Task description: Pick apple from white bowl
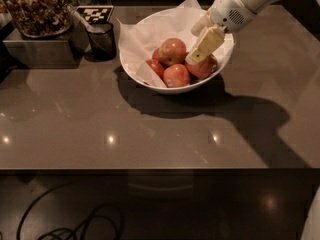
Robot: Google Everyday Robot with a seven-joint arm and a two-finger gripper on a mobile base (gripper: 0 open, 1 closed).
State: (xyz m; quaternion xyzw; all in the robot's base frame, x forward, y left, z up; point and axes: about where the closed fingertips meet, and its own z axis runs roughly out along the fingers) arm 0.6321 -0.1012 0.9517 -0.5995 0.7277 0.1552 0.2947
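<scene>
Camera view: the gripper (204, 46) hangs over the white bowl (170, 89), which sits near the far edge of the bench (150, 129). Jaws open or closed? Part open. The apple (206, 69) lies in the bowl on the side toward the right edge, half hidden behind the gripper, beside three other apples (172, 51).

Orange-red apple (205, 70), right side of paper-lined white bowl (180, 88) — gripper (195, 59) over it

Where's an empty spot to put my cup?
The wide table front, below the white bowl, is bare. Crowded: back left, by the black cup and snack jar. The gripper hangs over the bowl's apples.
</scene>
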